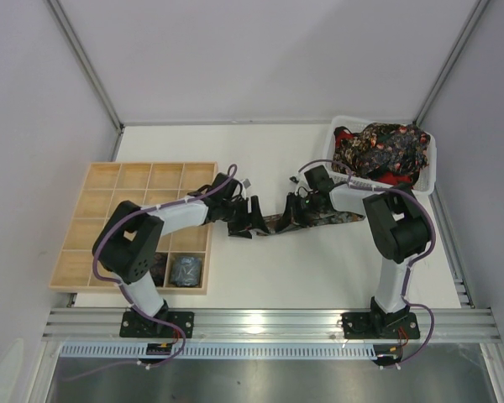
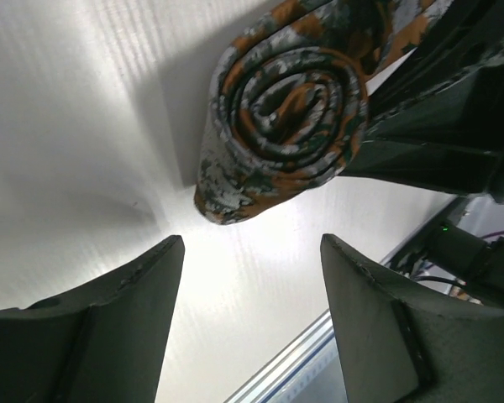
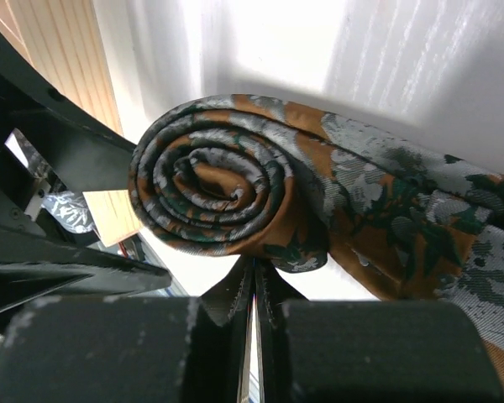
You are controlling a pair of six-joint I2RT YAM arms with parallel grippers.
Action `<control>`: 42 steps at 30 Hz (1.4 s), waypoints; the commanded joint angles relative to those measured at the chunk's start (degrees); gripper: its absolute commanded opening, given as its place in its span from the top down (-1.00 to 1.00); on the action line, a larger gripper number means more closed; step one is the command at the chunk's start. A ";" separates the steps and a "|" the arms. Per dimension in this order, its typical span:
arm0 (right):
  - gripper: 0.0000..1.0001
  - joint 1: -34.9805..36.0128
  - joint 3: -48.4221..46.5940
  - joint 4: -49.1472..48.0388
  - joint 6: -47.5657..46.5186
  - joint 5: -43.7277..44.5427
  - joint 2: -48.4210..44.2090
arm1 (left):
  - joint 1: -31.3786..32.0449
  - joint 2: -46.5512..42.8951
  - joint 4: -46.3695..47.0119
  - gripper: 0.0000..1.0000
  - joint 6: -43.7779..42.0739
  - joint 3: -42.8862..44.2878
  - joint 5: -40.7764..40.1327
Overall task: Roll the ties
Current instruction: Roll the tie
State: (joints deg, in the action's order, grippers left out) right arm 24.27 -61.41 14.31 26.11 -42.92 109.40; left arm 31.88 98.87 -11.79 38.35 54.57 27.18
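Left pincer (image 2: pixel 252 248) is seen spread wide, nothing between its fingers, aimed at the coiled end of the tie (image 2: pixel 286 101). The right pincer (image 3: pixel 254 290) is pressed shut just beneath that coil, though whether cloth is nipped cannot be made out. The tie is laid on the table (image 1: pixel 269 269) between the arms, its loose tail stretched rightward. Soft, light, slippery fabric is expected, so the coil is best clasped gently across its round outside, lest the layers spring loose.

Bright, even overhead light; white glare on table (image 3: pixel 260 42); tie (image 2: pixel 286 109) casts soft shadow; wrist foregrounds blurred.
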 commanded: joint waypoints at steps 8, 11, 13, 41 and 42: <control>0.73 -2.12 -5.48 1.78 2.45 6.61 -6.92 | -0.06 -4.92 -5.08 -0.51 -7.67 5.19 -3.89; 0.73 -3.62 -8.27 3.71 1.93 11.53 -5.53 | -0.24 -4.91 -5.08 -0.50 -7.68 6.52 -2.75; 0.74 -3.79 -9.60 5.64 1.75 16.70 -3.50 | -0.50 -5.18 -5.43 -0.50 -7.06 7.13 -2.05; 0.76 -5.02 13.32 17.94 0.44 21.40 -18.08 | -2.70 -6.85 -10.88 -0.46 -6.88 10.03 6.74; 0.76 -5.02 15.07 18.47 0.09 20.69 -19.48 | -2.00 -6.59 -10.97 -0.47 -7.14 9.95 7.36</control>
State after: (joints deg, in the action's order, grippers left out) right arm 19.25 -49.15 27.29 27.92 -19.94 93.14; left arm 29.02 91.88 -24.29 31.44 62.43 31.18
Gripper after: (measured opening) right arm 0.117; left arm 0.731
